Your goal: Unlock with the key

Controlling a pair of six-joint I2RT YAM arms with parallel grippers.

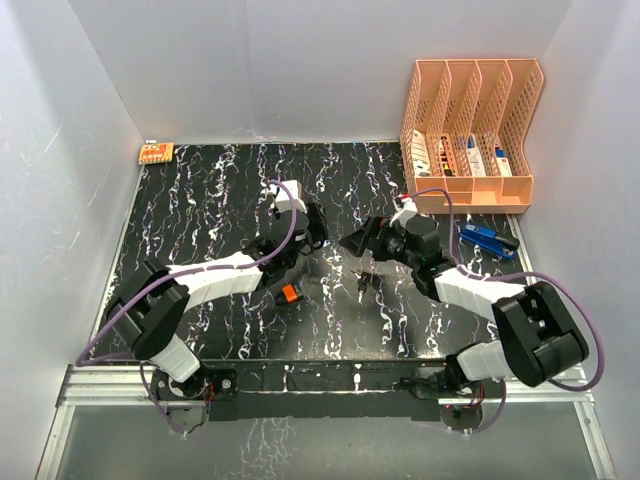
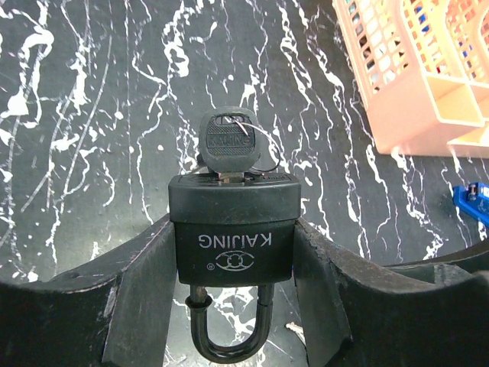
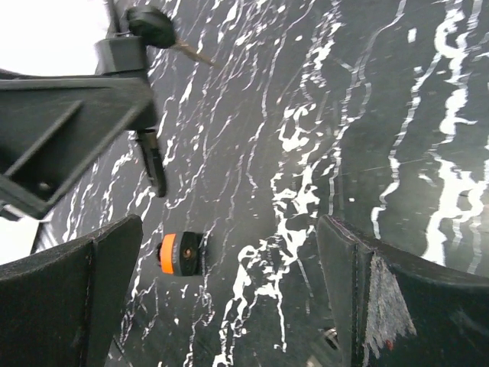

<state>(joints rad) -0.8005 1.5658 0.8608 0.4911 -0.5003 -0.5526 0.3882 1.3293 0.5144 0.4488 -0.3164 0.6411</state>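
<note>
A black padlock (image 2: pixel 233 229) marked KAIJING sits clamped by its body between the fingers of my left gripper (image 2: pixel 233 252). Its shackle (image 2: pixel 225 336) points back toward the wrist. A key with a black head (image 2: pixel 228 141) stands in the keyhole on the lock's far face. Whether the shackle has sprung free I cannot tell. In the top view the left gripper (image 1: pixel 314 228) holds the lock above the mat's middle. My right gripper (image 1: pixel 356 242) faces it a short gap away, open and empty. The right wrist view shows the wide-open right gripper (image 3: pixel 229 229), with the lock's shackle (image 3: pixel 153 164) and key head (image 3: pixel 153 27) at upper left.
A small orange-and-black lock (image 1: pixel 290 293) lies on the black marbled mat (image 1: pixel 220 200) below the left gripper. A small metallic item (image 1: pixel 362 278) lies near the right gripper. A peach file rack (image 1: pixel 470 130) stands at the back right, with a blue tool (image 1: pixel 487 238) before it.
</note>
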